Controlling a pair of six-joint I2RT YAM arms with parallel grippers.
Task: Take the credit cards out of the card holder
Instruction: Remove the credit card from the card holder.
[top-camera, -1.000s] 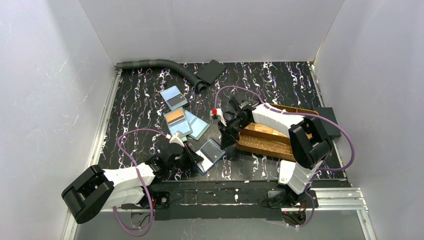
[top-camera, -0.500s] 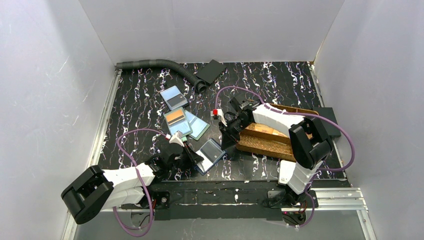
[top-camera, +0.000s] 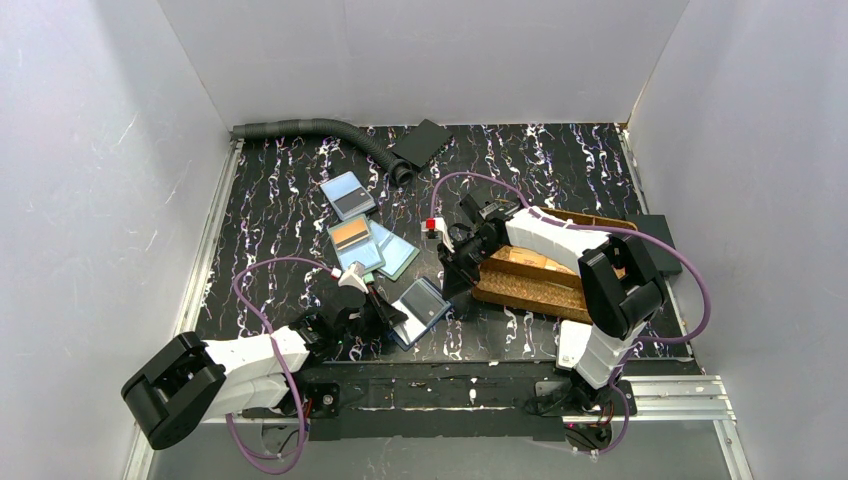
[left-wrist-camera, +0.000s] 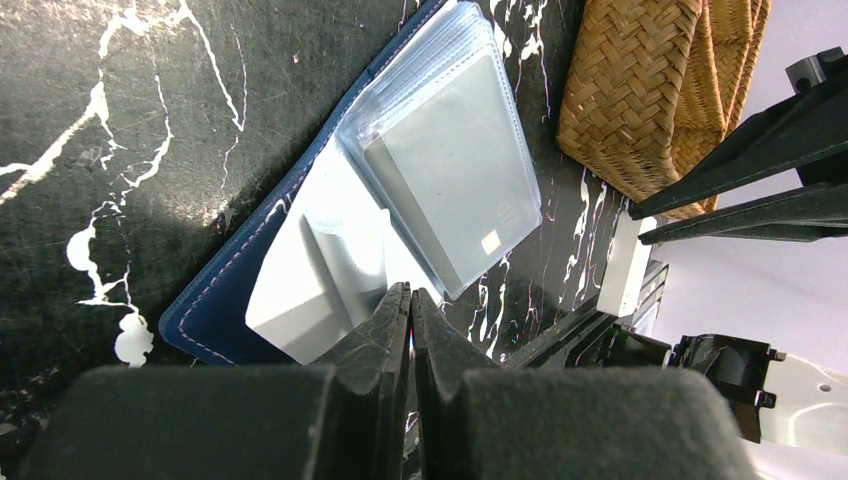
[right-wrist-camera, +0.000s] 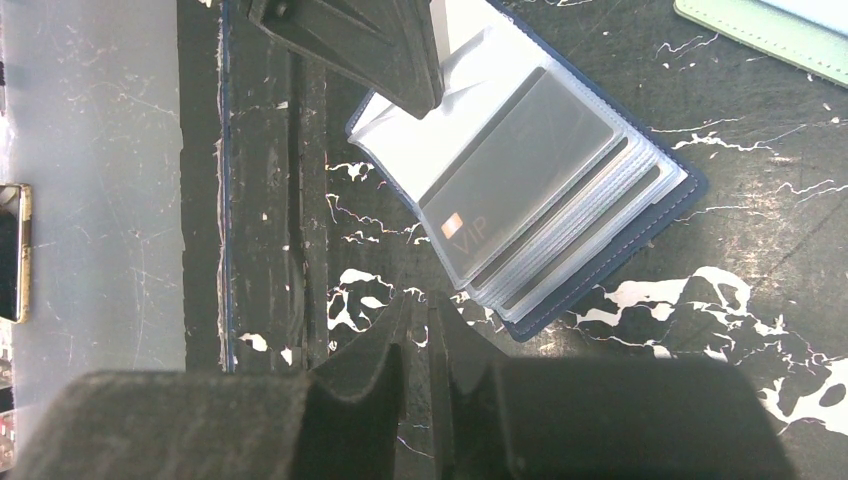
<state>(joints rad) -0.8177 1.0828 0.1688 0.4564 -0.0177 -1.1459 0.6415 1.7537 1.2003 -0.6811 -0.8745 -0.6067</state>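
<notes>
Nearest the bases, the left gripper (left-wrist-camera: 410, 300) is seen with its jaws together, their tips apparently set down on the near flap of the card holder (top-camera: 420, 308), which lies open on the tabletop (top-camera: 280, 190). This pinning should be firm, so that the holder is not dragged. A grey card (right-wrist-camera: 520, 185) is seen in the top sleeve. Just beyond, the right gripper (right-wrist-camera: 420, 325) is poised with its jaws all but together and nothing held. They would have to be parted, the card's exposed edge caught, and the card drawn straight along the sleeve. Farther off, several other card holders lie open.
</notes>
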